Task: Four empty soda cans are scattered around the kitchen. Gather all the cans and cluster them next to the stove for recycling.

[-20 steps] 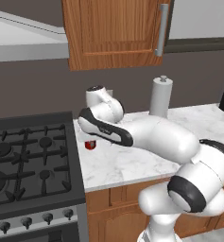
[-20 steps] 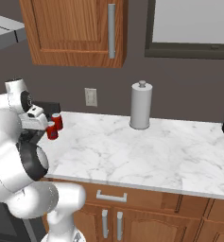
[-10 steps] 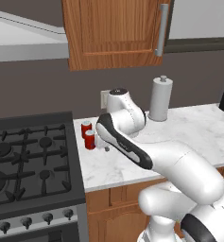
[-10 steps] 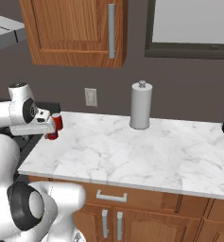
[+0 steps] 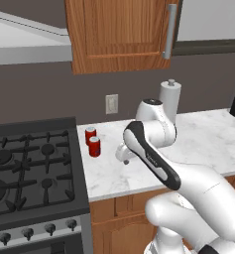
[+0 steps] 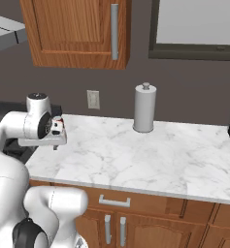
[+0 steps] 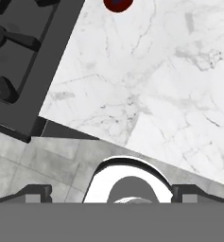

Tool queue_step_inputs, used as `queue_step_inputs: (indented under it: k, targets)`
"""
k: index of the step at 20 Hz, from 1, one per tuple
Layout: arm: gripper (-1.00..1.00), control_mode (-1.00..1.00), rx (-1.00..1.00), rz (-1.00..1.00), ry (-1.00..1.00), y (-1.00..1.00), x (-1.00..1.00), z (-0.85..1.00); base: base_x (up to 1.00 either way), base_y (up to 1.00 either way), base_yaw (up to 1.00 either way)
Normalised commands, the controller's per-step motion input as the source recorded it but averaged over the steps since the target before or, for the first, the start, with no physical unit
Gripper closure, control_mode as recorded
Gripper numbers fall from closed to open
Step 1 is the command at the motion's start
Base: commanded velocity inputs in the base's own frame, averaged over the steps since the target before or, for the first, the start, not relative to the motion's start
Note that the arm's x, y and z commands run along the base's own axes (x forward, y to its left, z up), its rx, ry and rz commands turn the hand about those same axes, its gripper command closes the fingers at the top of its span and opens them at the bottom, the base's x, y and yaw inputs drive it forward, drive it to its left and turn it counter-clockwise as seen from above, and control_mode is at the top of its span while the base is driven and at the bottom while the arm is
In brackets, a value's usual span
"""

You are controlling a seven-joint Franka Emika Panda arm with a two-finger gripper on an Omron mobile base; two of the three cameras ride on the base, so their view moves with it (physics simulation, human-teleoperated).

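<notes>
Red soda cans (image 5: 92,142) uncovered, gripper (image 5: 123,155) withdrawn

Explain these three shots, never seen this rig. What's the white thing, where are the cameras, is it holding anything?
The white thing is a robot arm on a drivable base in a rendered kitchen. Two pictures come from cameras on the base, behind the arm to its left and right. The third looks down from the hand itself. On the marble counter two red soda cans stand close together beside the black stove, and a white paper towel roll stands upright near the wall. The end effector is open and holds nothing; it looks down over the counter's front edge, away from the cans.
</notes>
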Motion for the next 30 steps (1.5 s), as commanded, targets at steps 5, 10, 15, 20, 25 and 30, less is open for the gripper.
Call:
queue_step_inputs:
  k: [5,10,15,20,25,30]
  targets:
    - [-1.00,-1.00,0.00,0.00,0.07,0.05,-0.22,0.00,0.00,0.00,0.00]
    - [-1.00,-1.00,0.00,0.00,-0.01,0.04,-0.18,0.00,0.00,0.00,0.00]
    - [-1.00,1.00,0.00,0.00,0.00,0.00,0.00,0.00,-0.27,0.14,0.04]
    - [-1.00,1.00,0.00,0.00,0.00,0.00,0.00,0.00,-0.27,0.46,0.33]
    - [-1.00,1.00,0.00,0.00,0.00,0.00,0.00,0.00,-0.14,0.45,0.44]
    - [-1.00,1.00,0.00,0.00,0.00,0.00,0.00,0.00,-0.03,0.24,0.50]
